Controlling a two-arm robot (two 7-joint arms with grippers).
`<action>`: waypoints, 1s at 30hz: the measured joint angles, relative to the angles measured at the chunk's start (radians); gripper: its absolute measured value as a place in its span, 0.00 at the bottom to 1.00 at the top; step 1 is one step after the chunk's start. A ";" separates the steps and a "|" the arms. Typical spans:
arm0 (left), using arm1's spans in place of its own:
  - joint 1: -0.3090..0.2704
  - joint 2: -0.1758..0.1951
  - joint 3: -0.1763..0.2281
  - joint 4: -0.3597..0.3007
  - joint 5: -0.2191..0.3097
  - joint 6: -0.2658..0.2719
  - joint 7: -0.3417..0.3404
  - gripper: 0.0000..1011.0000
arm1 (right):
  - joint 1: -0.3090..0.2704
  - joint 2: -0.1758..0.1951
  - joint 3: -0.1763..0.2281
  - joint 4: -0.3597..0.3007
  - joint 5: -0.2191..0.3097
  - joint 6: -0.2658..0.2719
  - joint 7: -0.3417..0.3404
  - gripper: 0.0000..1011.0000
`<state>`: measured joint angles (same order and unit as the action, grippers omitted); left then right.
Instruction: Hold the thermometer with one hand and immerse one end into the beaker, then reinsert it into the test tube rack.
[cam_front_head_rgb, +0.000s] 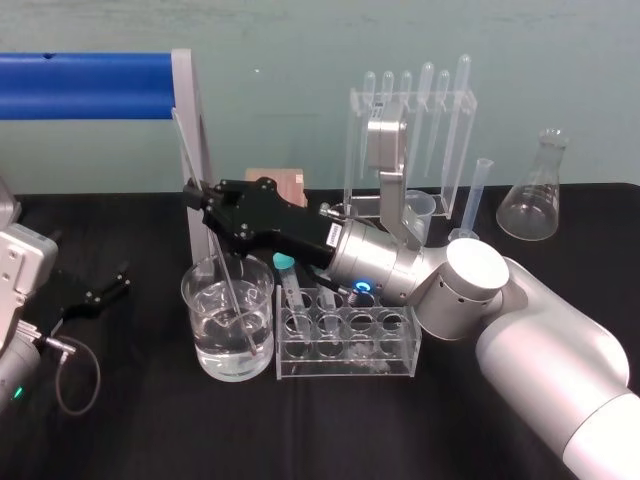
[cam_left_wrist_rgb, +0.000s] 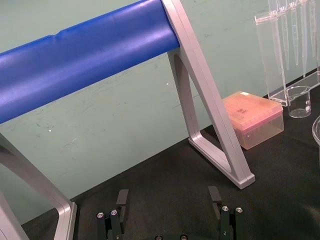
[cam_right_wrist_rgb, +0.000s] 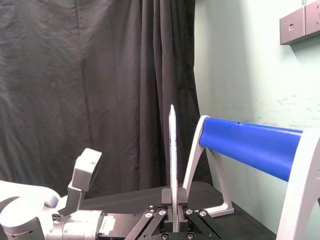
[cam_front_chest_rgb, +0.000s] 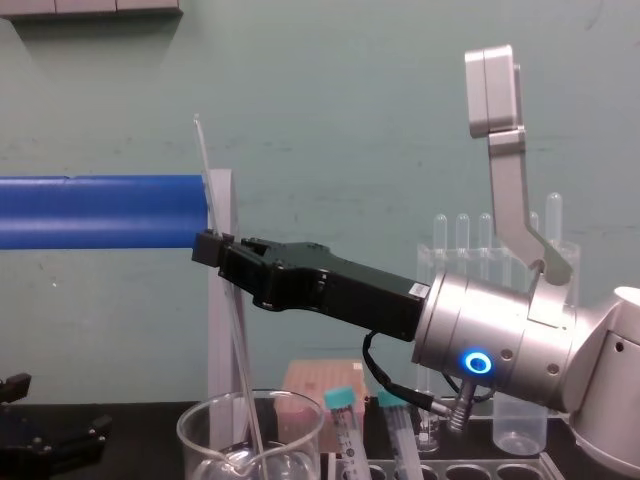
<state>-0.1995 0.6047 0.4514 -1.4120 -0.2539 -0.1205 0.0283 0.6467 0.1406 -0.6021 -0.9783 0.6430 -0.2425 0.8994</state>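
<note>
The thermometer (cam_front_head_rgb: 183, 146) is a long clear glass rod, tilted, with its lower end down in the water of the wide glass beaker (cam_front_head_rgb: 200, 340). My right gripper (cam_front_head_rgb: 196, 190), black on a silver wrist with a blue ring, is shut on the rod above the beaker's rim. From the chest, the gripper (cam_front_chest_rgb: 207, 247) pinches the thermometer (cam_front_chest_rgb: 203, 160) about midway, over the beaker (cam_front_chest_rgb: 200, 435). The right wrist view shows the thermometer (cam_right_wrist_rgb: 172, 150) rising from the shut fingers. The pale test tube rack (cam_front_head_rgb: 345, 368) stands just right of the beaker. My left gripper (cam_left_wrist_rgb: 168, 197) rests open at far left.
A clear pipette stand (cam_front_head_rgb: 410, 130), a small beaker (cam_front_head_rgb: 420, 208), a graduated cylinder (cam_front_head_rgb: 478, 200) and a conical flask (cam_front_head_rgb: 533, 195) stand behind and right. A blue bar on a grey frame (cam_front_head_rgb: 190, 150) rises just behind the beaker. A teal-capped tube (cam_front_head_rgb: 288, 268) sits in the rack.
</note>
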 joint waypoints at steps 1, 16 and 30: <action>0.000 0.000 0.000 0.000 0.000 0.000 0.000 1.00 | 0.000 0.000 0.000 0.000 0.000 0.000 0.000 0.06; 0.000 0.000 0.000 0.000 0.000 0.000 0.000 1.00 | -0.004 0.002 -0.001 -0.006 0.000 0.000 0.001 0.06; 0.000 0.000 0.000 0.000 0.000 0.000 0.000 1.00 | -0.005 0.006 -0.003 -0.012 0.000 0.004 0.001 0.06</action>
<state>-0.1995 0.6047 0.4514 -1.4120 -0.2538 -0.1205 0.0283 0.6419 0.1462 -0.6056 -0.9907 0.6427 -0.2381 0.9009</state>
